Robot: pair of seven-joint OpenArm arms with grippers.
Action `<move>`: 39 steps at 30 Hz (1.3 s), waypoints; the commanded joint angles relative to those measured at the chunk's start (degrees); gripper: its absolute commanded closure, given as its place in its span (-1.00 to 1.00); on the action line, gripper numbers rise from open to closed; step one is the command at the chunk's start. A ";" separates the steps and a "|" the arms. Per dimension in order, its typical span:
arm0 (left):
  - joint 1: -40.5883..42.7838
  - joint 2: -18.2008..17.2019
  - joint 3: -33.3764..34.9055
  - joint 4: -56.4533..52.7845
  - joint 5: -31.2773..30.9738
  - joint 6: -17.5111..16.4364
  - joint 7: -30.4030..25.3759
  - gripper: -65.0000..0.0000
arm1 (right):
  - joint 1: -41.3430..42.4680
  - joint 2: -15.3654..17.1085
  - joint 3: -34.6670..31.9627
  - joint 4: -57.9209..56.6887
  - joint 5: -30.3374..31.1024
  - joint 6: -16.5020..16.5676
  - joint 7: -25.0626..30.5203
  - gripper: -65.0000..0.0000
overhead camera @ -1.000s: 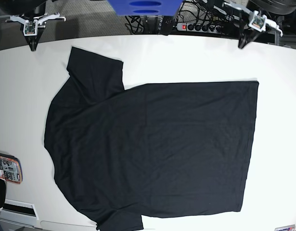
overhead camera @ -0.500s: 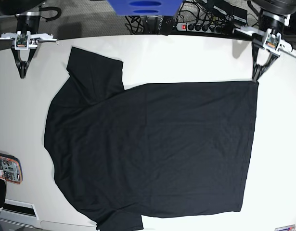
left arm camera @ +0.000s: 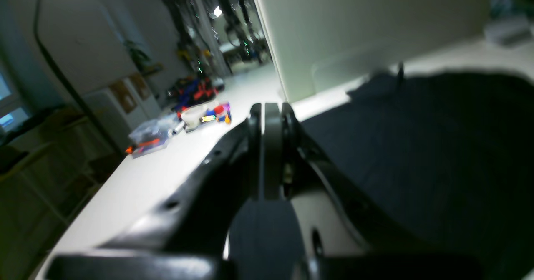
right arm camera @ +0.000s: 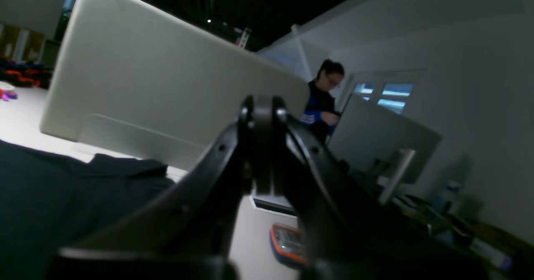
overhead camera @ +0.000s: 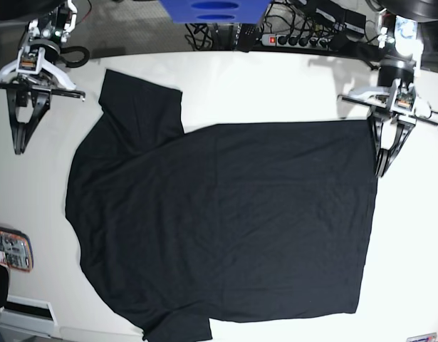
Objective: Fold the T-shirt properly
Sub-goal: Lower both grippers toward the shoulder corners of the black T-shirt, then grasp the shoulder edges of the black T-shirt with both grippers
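T-shirt (overhead camera: pixel 226 221) lay spread flat across white bench (overhead camera: pixel 275 89), both grippers' fingers pressed together and empty, left gripper (overhead camera: pixel 380 171) high above table, right gripper (overhead camera: pixel 19 148) beside sleeve; power strip (overhead camera: pixel 300 40) behind, orange-rimmed device (overhead camera: pixel 8 249) at bench edge.

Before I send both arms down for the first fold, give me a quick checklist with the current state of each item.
1. T-shirt spread flat on the table: ok, only light wrinkles.
2. Left gripper at the hem edge: not ok, its tips are in the air, high above the table.
3. Right gripper near the shirt: not ok, it hangs over bare table, apart from the sleeve.
4. Jaws ready to grasp: not ok, both are shut with nothing held.
5. Small orange-edged device clear of the shirt: ok.
6. Lower sleeve fully on the table: cannot tell, it is cut off by the frame.
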 commanded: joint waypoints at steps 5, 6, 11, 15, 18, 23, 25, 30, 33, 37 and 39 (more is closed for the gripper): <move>-6.96 5.42 -0.33 0.96 0.75 0.60 -1.92 1.00 | 3.85 0.57 -3.35 0.76 0.33 7.00 1.44 1.00; -7.57 5.59 -0.33 0.96 2.59 0.60 -1.75 1.00 | 3.94 0.57 -3.52 0.76 0.33 7.97 1.44 1.00; -8.28 5.77 3.19 0.96 11.65 0.60 -1.57 1.00 | 3.94 0.39 -3.88 0.76 0.33 8.32 -3.74 1.00; -8.01 5.77 6.79 0.70 13.06 0.60 0.63 1.00 | 3.85 0.39 -5.55 0.76 0.24 8.50 -12.53 1.00; -8.10 5.86 8.02 1.05 11.47 0.60 11.00 1.00 | 3.50 0.39 -8.27 1.02 0.24 8.58 -22.03 1.00; -10.74 5.77 8.37 1.05 1.63 0.60 30.08 1.00 | 4.38 0.39 -10.12 1.28 0.24 8.58 -39.96 1.00; -11.35 5.42 8.29 1.66 -0.57 0.51 36.14 1.00 | 5.25 0.48 -10.12 1.64 0.15 8.94 -46.38 1.00; -11.27 0.76 9.96 5.18 3.91 0.43 45.37 1.00 | 5.61 0.57 -9.77 2.52 0.15 18.26 -58.60 1.00; -10.83 -1.88 12.33 5.27 11.12 0.43 45.37 1.00 | 5.61 0.57 -9.68 2.52 -0.20 22.65 -64.58 1.00; -10.91 -2.23 16.99 5.18 26.86 0.43 45.55 1.00 | 5.25 1.62 -7.74 2.69 -0.29 25.29 -69.32 1.00; -10.65 -2.14 19.80 5.09 38.02 0.43 45.64 1.00 | 4.38 3.21 -7.30 2.78 -0.38 25.29 -70.20 1.00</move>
